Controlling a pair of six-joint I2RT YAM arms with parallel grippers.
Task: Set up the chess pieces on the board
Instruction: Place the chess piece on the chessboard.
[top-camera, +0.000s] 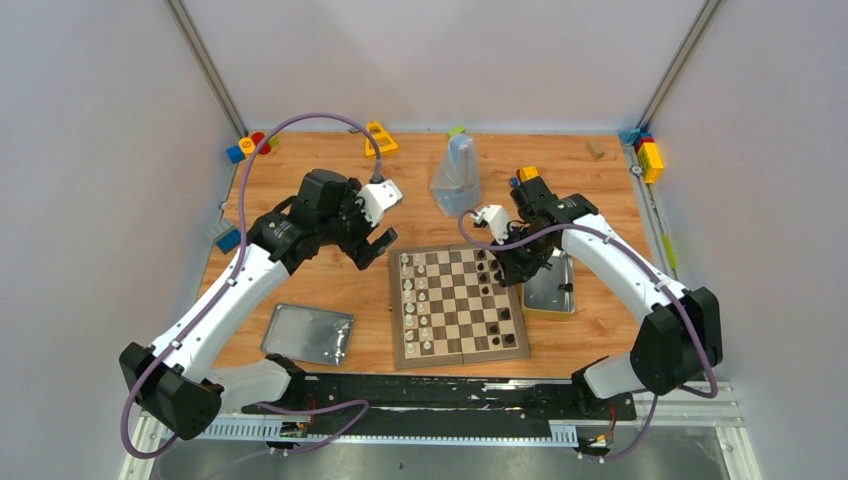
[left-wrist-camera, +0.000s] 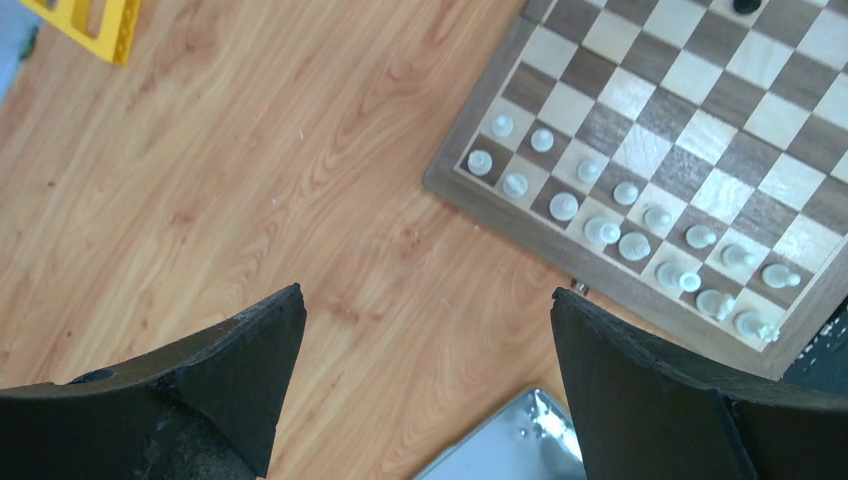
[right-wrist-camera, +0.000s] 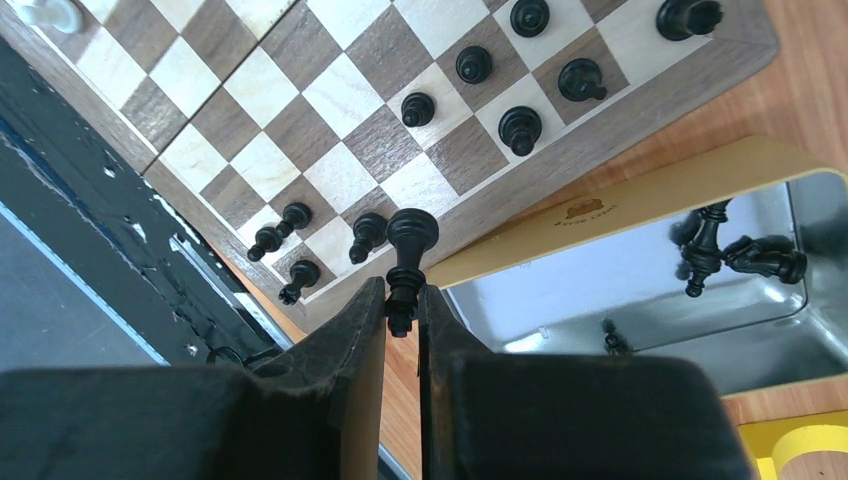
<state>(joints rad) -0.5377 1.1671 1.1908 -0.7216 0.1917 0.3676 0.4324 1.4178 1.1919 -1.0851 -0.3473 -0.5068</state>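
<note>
The board (top-camera: 462, 300) lies between the arms. Cream chess pieces (top-camera: 415, 300) line its left columns, and black ones (top-camera: 497, 272) stand on its right side. My left gripper (top-camera: 373, 246) hangs open and empty over bare wood just left of the board's far corner. The left wrist view shows the gripper (left-wrist-camera: 425, 300) beside the cream rows (left-wrist-camera: 600, 215). My right gripper (top-camera: 512, 270) sits at the board's right edge. It (right-wrist-camera: 402, 295) is shut on a black chess piece (right-wrist-camera: 411, 245), which sticks out past the fingertips above the board's border (right-wrist-camera: 520, 185).
A silver tin (top-camera: 550, 292) right of the board still holds black pieces (right-wrist-camera: 700, 245). Its lid (top-camera: 308, 333) lies at the near left. A clear bag (top-camera: 455, 175), a yellow block (top-camera: 380, 138) and other coloured blocks (top-camera: 250, 147) sit along the far edge.
</note>
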